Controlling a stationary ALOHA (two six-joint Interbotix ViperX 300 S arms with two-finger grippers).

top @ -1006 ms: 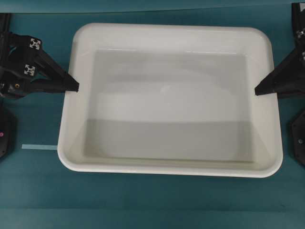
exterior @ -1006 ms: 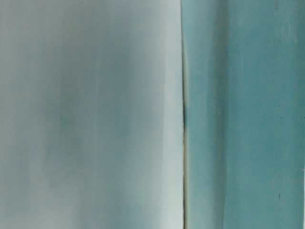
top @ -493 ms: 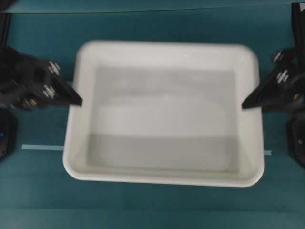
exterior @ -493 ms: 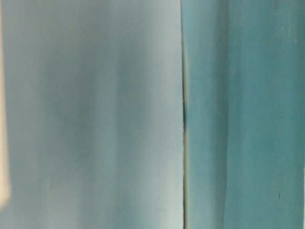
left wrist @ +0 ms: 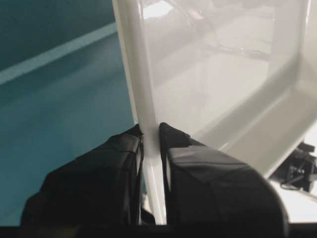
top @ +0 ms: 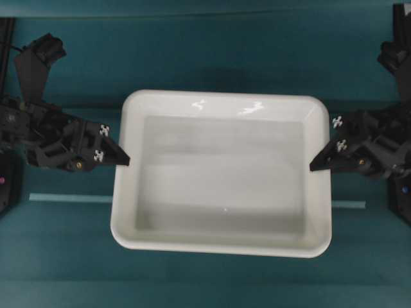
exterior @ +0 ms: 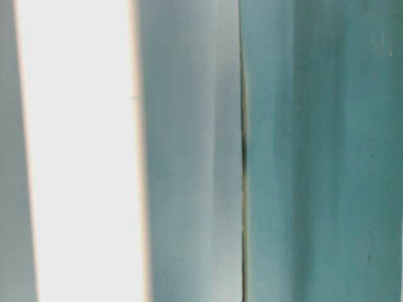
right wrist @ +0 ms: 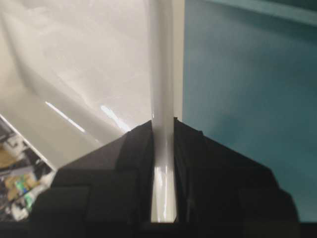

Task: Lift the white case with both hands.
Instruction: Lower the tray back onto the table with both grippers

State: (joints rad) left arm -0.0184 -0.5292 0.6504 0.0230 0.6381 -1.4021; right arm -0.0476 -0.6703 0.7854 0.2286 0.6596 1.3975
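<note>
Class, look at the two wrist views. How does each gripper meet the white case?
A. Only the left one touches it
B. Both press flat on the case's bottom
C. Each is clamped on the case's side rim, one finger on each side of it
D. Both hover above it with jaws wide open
C: in the wrist views the left gripper and the right gripper each pinch the rim of the white case between their fingers.

No readable text, labels or numbers; only small white cross marks on left hand (top: 122, 159) and right hand (top: 314, 165).
</note>
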